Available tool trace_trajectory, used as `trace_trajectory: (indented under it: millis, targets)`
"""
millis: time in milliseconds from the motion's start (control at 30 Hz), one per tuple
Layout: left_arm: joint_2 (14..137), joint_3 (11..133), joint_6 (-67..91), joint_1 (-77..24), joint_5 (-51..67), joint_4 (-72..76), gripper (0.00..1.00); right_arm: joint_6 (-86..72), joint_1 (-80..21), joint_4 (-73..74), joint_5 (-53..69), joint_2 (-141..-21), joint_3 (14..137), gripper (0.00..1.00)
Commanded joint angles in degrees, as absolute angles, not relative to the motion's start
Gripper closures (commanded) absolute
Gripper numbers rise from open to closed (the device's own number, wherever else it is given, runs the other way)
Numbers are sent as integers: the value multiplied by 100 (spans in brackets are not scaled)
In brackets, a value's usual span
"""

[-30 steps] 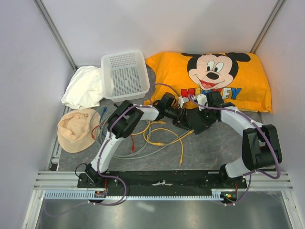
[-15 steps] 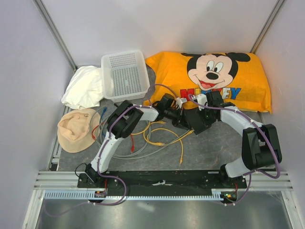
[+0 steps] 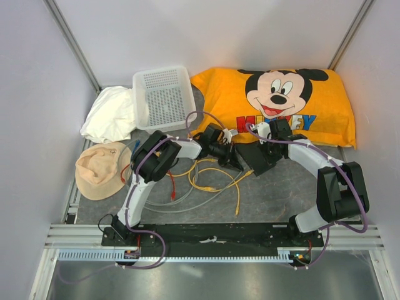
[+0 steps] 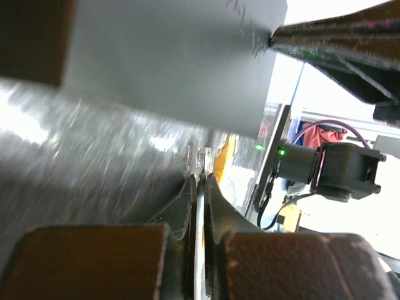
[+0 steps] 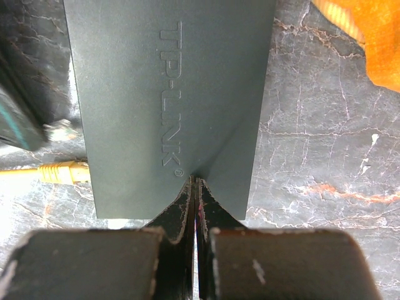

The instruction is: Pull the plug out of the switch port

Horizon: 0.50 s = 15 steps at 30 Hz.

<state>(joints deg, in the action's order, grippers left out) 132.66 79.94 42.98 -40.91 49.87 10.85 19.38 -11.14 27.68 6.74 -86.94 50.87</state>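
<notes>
Leftmost, the left gripper pinches a clear plug right at the left edge of the black TP-Link switch; whether it sits in a switch port cannot be told. The right gripper presses on top of the switch.

White mesh basket at the back, with a crumpled white cloth left of it and a Mickey pillow right. Tan hat is nearer. The grey cable is looped, I think.
</notes>
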Motion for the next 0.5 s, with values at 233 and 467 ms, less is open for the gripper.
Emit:
trace_trajectory:
  millis: [233, 467]
  targets:
    - [12798, 7374, 3034, -3754, 4456, 194, 98, 1855, -1099, 2812, 580, -8965, 4869, 100]
    - [11392, 7365, 1847, -3262, 4676, -763, 98, 1802, -1099, 2865, 668, -8877, 5001, 100]
